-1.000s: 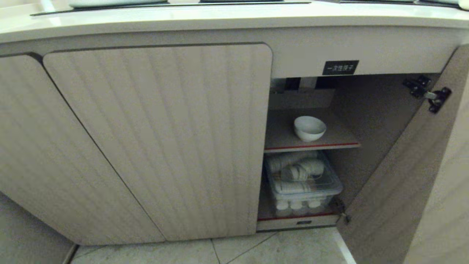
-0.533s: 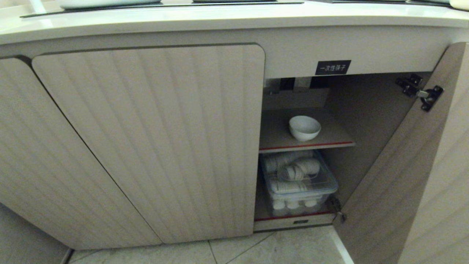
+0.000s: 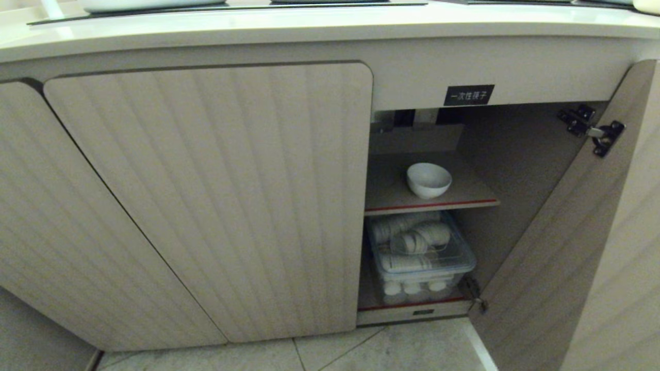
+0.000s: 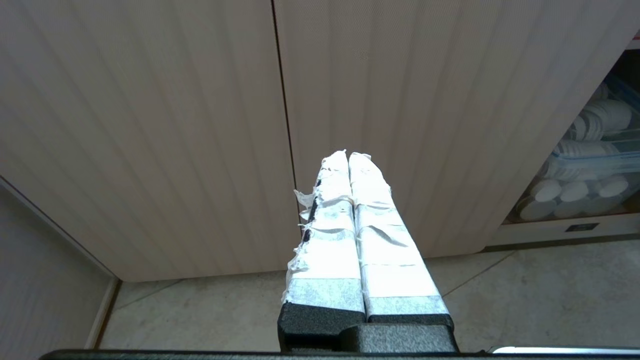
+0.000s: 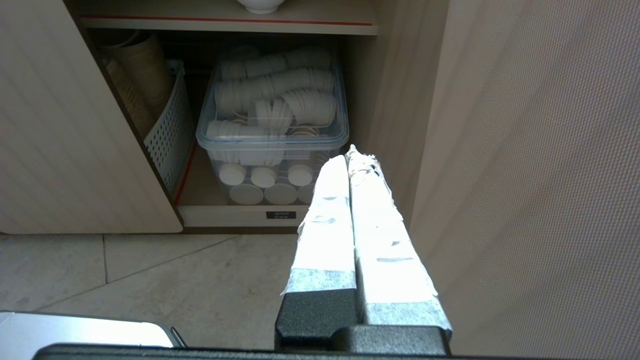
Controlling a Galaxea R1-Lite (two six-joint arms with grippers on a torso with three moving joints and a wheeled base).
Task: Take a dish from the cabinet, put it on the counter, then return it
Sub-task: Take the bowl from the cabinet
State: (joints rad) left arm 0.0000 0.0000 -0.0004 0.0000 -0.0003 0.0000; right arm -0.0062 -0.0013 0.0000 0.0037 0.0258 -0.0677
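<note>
The right end effector [image 5: 350, 152] is hanging low in front of the open cabinet [image 3: 428, 131], its two tape-wrapped fingers [image 5: 330, 220] pressing flat together with nothing between them. It is pointing toward the cabinet's lower compartment, just outside the open door [image 5: 540, 150]. The left end effector [image 4: 348, 156] is sitting before the closed ribbed doors [image 4: 400, 100] of the cabinet, its taped fingers likewise meeting along their length and gripping nothing.

Inside the cabinet, the bowl [image 3: 428, 180] is resting upright on the upper shelf [image 3: 464, 193], toward the front edge with the red strip, and apart from both end effectors. In the right wrist view only its base [image 5: 258, 6] is showing above that shelf edge. Under the shelf, a clear plastic bin [image 5: 272, 140] is holding rows of stacked white cups [image 5: 280, 95], lying on their sides, with more cups showing through its front wall. Beside the bin, deeper behind the closed door, a white perforated basket [image 5: 167, 135] is holding brown paper cups.

A black label [image 3: 468, 95] with white characters is sitting on the panel just above the cabinet opening. Over the cabinet, the bench [image 3: 330, 28] is running across the head view, with a dark inset panel along its far side. A tiled floor [image 5: 150, 270] is lying below the cabinet.
</note>
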